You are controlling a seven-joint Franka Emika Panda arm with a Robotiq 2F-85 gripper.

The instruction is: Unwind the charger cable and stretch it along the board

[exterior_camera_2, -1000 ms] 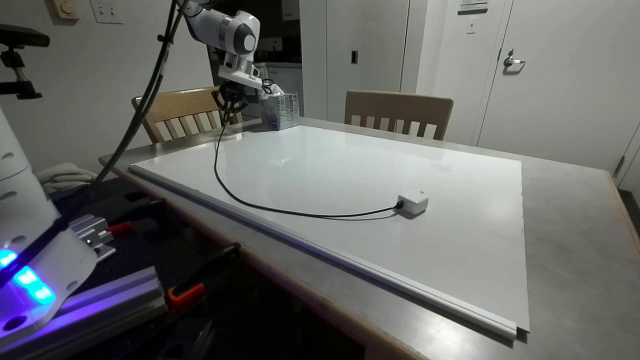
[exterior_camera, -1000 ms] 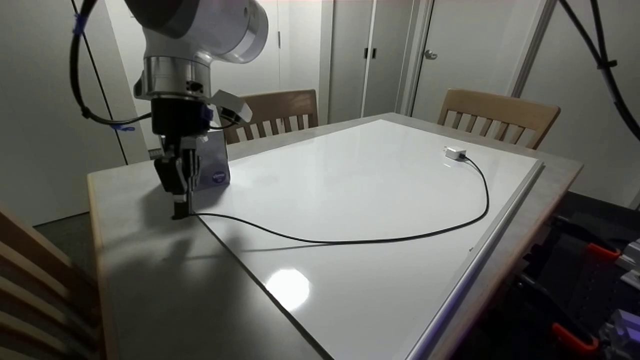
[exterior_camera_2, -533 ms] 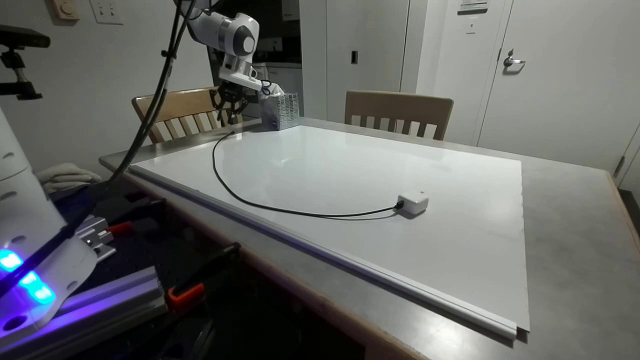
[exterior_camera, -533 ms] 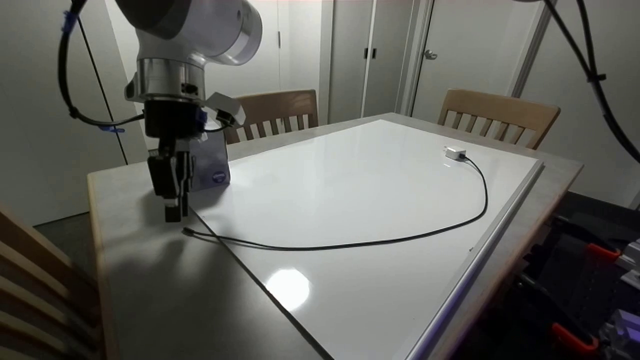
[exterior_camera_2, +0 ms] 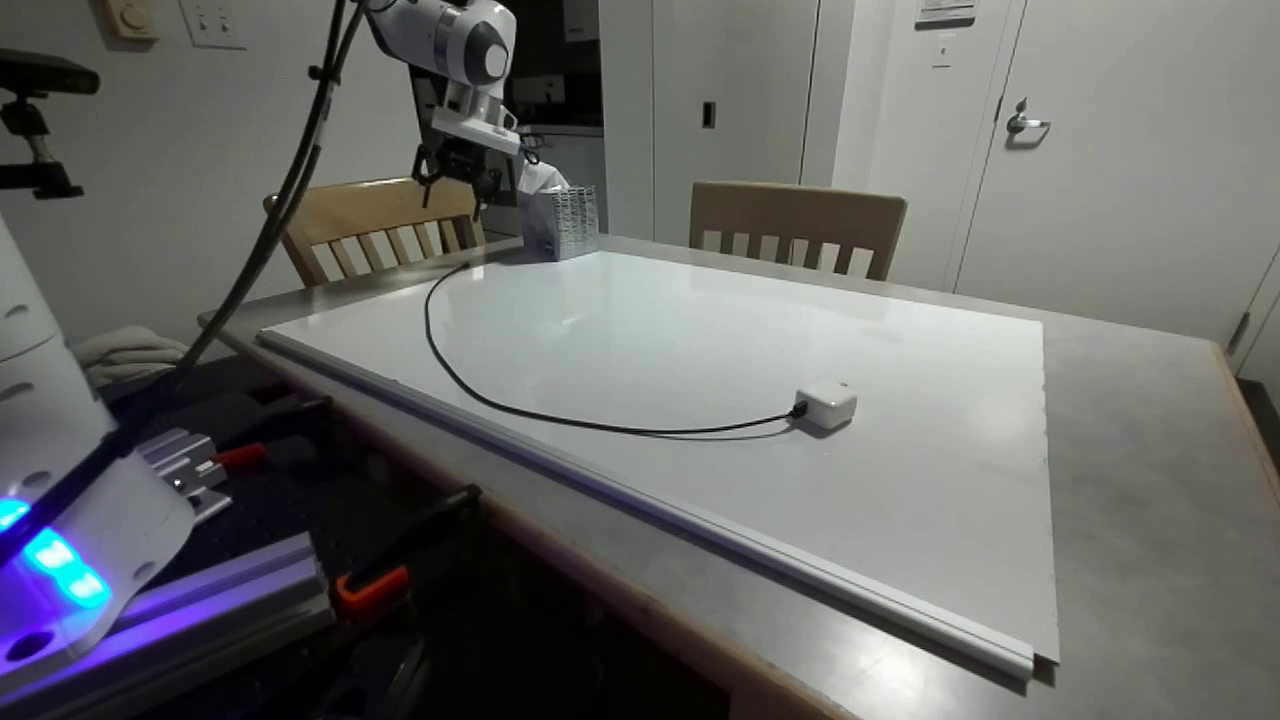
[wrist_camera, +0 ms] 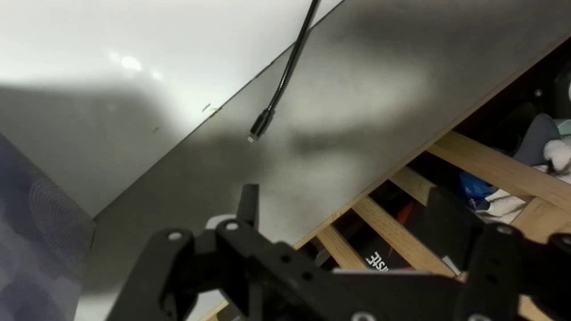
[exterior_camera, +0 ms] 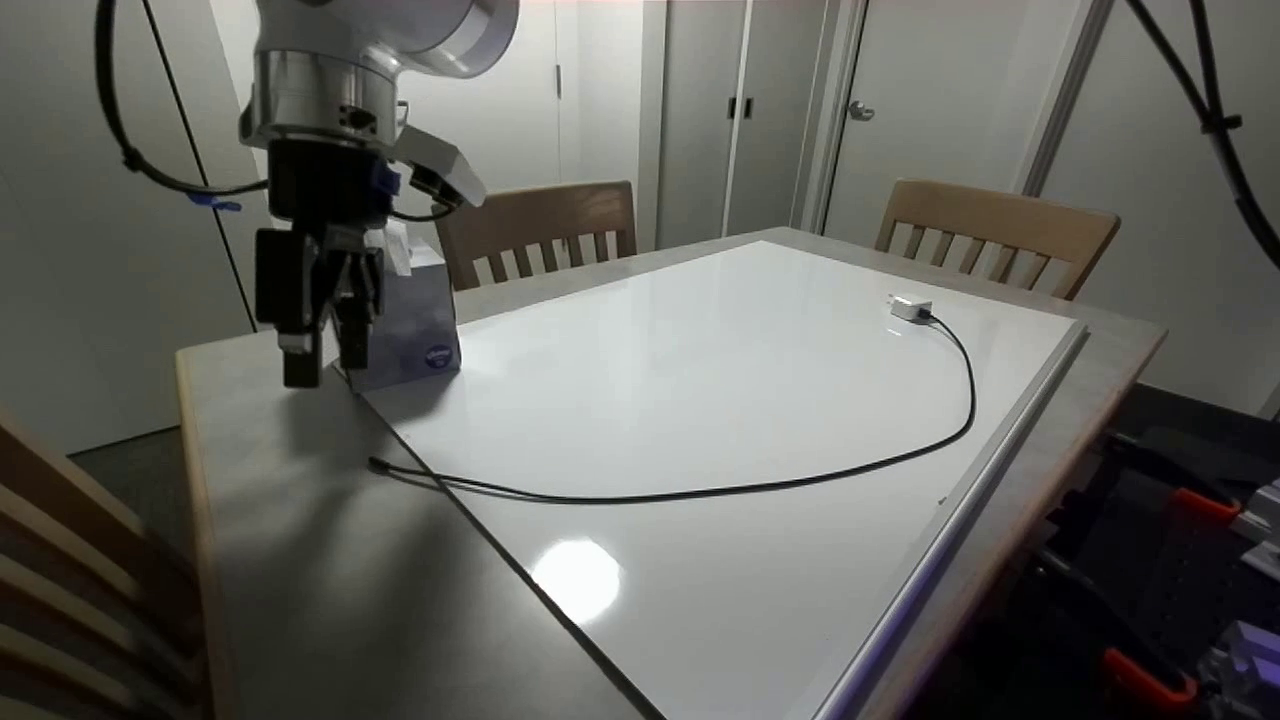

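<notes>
The charger cable [exterior_camera: 720, 490] lies unwound in one long curve over the glossy white board [exterior_camera: 700, 400]. Its whitish plug block [exterior_camera_2: 826, 405] rests on the board at the far end from my gripper. At the opposite end, the black connector [wrist_camera: 261, 122] lies past the board's edge, on the grey tabletop. My gripper [exterior_camera: 328, 365] hangs above the table near that end, apart from the cable. In the wrist view the gripper [wrist_camera: 344, 194] stands wide open, with nothing between its fingers.
A tissue box [exterior_camera: 410, 320] stands at the board's corner, close beside the gripper. A raised rail [exterior_camera_2: 650, 495] runs along one long edge of the board. Wooden chairs [exterior_camera_2: 797, 220] surround the table, and slats of a chair [wrist_camera: 392, 232] show below the table edge in the wrist view.
The gripper has opened and let go of the cable's connector end, which dropped onto the tabletop. Since then the arm has risen. The plug block has stayed in place.
</notes>
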